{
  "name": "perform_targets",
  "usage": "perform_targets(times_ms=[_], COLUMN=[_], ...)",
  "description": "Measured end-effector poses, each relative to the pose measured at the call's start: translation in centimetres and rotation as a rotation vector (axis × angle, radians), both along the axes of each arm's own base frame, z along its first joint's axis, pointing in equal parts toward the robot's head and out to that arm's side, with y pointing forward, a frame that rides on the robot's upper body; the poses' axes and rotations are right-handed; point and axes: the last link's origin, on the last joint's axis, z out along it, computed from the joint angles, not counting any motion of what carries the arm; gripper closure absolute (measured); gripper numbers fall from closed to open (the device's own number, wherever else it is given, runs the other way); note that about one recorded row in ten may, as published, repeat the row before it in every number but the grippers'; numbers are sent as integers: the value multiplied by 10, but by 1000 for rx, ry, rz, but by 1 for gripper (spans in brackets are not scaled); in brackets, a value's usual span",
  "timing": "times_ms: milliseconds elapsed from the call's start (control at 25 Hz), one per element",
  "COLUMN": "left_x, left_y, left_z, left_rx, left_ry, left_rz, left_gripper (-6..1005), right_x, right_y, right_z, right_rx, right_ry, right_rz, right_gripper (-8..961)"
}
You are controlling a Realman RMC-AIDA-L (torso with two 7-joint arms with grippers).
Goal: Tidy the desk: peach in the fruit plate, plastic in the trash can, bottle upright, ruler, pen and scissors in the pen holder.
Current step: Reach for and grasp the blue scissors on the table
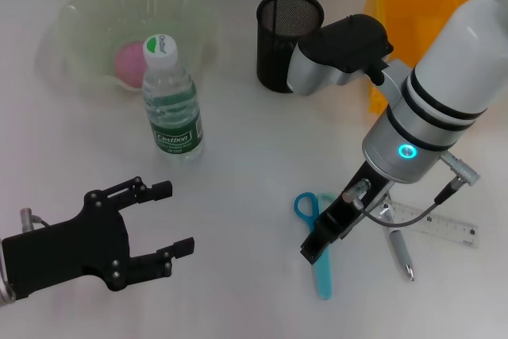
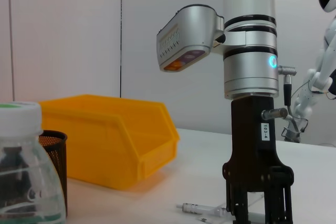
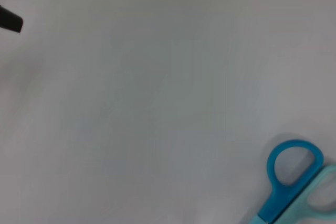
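So the left gripper [image 1: 178, 218] is sitting near-left over the table [image 1: 238, 148], fingers spread wide, holding nothing. Far left, the peach [image 1: 127, 63] is resting in the fruit plate [image 1: 79, 17], and the bottle [image 1: 171, 101] is standing upright just in front of it. The pen holder [image 1: 279, 31] is sitting far centre, with a yellow bin [image 1: 413, 5] to its right. The right gripper [image 1: 316, 245] is hanging over the scissors [image 1: 315, 232]; it's partly open. The pen [image 1: 401, 253] and ruler [image 1: 440, 225] are lying just to the right.
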Motion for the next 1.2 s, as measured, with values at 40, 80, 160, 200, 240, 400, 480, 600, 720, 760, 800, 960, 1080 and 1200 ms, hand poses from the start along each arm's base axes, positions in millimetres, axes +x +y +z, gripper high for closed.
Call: perform_targets(times_ms=[40, 80, 160, 200, 240, 400, 480, 600, 720, 760, 800, 960, 1080, 1200], left_x=[0, 0, 0, 0, 0, 0, 0, 0, 0, 0, 0, 0, 0, 0], left_y=[0, 0, 0, -1, -1, -1, -1, -1, -1, -1, -1, -1, -1, -1], left_z=[0, 0, 0, 0, -1, -1, -1, -1, -1, -1, -1, -1, -1, -1], left_rx=[0, 0, 0, -1, -1, -1, -1, -1, 0, 0, 0, 0, 0, 0], left_ry=[0, 0, -1, -1, -2, -3, -3, -3, -2, -2, -2, -2, -2, -2], left_rz=[0, 1, 1, 1, 1, 1, 1, 1, 1, 1, 1, 1, 2, 2], left_gripper=[220, 221, 221, 221, 222, 222, 223, 223, 224, 224, 225, 225, 226, 227], right_x=[0, 0, 1, 1, 1, 2, 5, 6, 6, 5, 5, 4, 6, 7], right_y=[0, 0, 0, 0, 1, 1, 1, 1, 1, 1, 1, 1, 1, 2], right_z=[0, 0, 0, -1, -1, -1, -2, -2, -4, -4, -4, -4, -5, -5], right_rx=[1, 2, 2, 2, 3, 4, 3, 4, 2, 2, 2, 1, 3, 3], right_ry=[1, 1, 0, 0, 0, -1, -8, -9, -10, -10, -10, -10, -15, -16], right_rz=[0, -1, -2, -3, -3, -5, -14, -15, -12, -10, -8, -5, -8, -10], right_gripper=[313, 313, 313, 313, 313, 314, 314, 314, 314, 314, 315, 315, 315, 315])
